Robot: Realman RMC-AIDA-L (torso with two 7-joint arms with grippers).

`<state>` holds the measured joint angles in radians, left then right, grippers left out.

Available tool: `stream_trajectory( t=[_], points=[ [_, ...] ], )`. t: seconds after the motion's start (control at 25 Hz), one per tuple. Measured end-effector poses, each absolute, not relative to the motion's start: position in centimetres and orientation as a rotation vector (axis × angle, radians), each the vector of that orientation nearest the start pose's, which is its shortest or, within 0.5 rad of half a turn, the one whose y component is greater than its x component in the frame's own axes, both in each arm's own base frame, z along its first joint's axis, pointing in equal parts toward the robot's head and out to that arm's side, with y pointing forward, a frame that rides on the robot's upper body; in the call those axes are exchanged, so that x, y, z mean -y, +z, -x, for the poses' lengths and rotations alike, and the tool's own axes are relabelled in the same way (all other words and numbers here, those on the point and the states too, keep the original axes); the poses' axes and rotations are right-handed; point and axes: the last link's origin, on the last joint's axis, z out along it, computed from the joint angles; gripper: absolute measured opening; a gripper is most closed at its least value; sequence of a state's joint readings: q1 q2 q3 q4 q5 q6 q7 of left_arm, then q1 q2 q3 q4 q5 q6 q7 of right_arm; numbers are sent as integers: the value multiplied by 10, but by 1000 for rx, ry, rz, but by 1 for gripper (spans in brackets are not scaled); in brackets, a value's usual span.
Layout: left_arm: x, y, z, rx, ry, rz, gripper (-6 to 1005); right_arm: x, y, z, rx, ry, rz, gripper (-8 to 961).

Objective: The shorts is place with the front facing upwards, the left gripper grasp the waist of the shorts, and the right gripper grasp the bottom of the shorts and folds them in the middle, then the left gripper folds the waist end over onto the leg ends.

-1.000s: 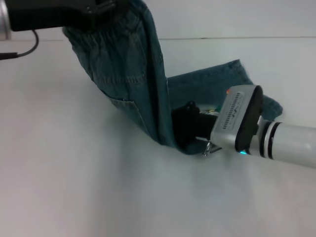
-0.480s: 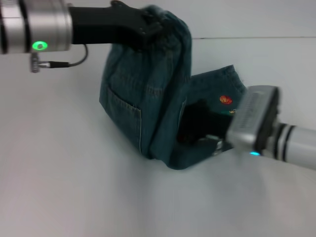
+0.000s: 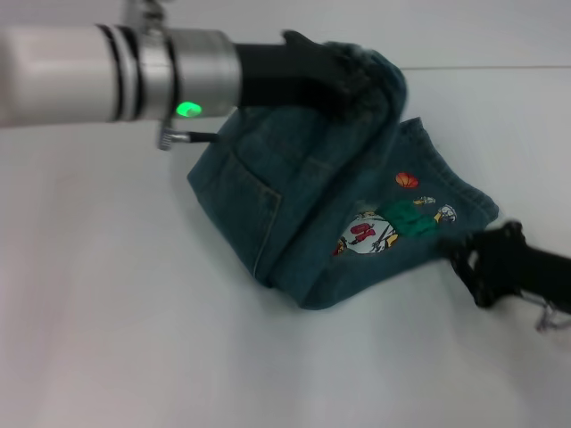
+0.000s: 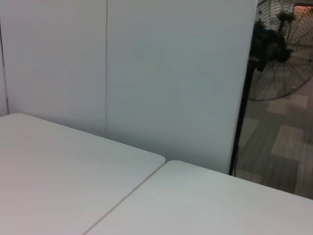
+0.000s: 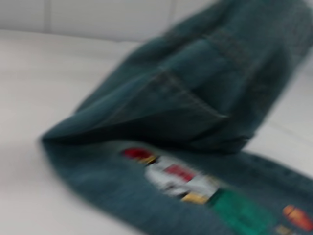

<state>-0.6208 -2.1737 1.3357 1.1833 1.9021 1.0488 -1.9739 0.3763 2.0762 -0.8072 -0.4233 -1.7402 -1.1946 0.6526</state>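
Both grippers we are seeing only partly: the left gripper [image 3: 352,76] is clamping the waist [image 3: 379,76] of the shorts [image 3: 294,205]; the right gripper [image 3: 464,259], beside the leg ends [image 3: 459,192], is holding nothing, its fingers too unclear to judge.

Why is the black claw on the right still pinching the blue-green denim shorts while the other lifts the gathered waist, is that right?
Not quite. In the head view the right gripper has let go and is moving away low over the table beside the blue-green denim shorts; the left gripper does hold the waist up.

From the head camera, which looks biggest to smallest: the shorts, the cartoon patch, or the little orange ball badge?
1. the shorts
2. the cartoon patch
3. the orange ball badge
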Motion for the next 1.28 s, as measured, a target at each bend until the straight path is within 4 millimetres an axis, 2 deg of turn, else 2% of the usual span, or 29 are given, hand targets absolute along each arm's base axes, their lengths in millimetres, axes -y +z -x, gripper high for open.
stream_trajectory(
  t=[0.12,0.24,0.4,0.52,0.6,0.76,0.96,1.12,1.28],
  points=[
    [-390,-58,82,431,-575,2663,57,-283,-32,-345,-225,350,2546,46],
    [-388,-81,76,442,-567,2679,60,-275,-34,-347,-215,336,2615,50],
    [-373,-110,64,402,-543,2764,65,-273,-41,-341,-165,330,2692,56],
    [-365,-123,60,384,-540,2763,68,-274,-46,-333,-129,342,2737,61],
    [-363,-126,60,377,-535,2766,144,-272,-46,-329,-109,367,2759,64],
    [-360,-120,65,374,-557,2755,307,-267,-42,-324,-80,431,2789,70],
    [-348,-97,82,306,-619,2738,537,-258,-33,-326,-67,475,2796,77],
    [-338,-77,113,322,-693,2737,695,-254,-24,-327,-66,496,2774,83],
    [-319,-48,163,294,-861,2655,789,-249,-12,-328,-65,540,2749,89]
  ],
)
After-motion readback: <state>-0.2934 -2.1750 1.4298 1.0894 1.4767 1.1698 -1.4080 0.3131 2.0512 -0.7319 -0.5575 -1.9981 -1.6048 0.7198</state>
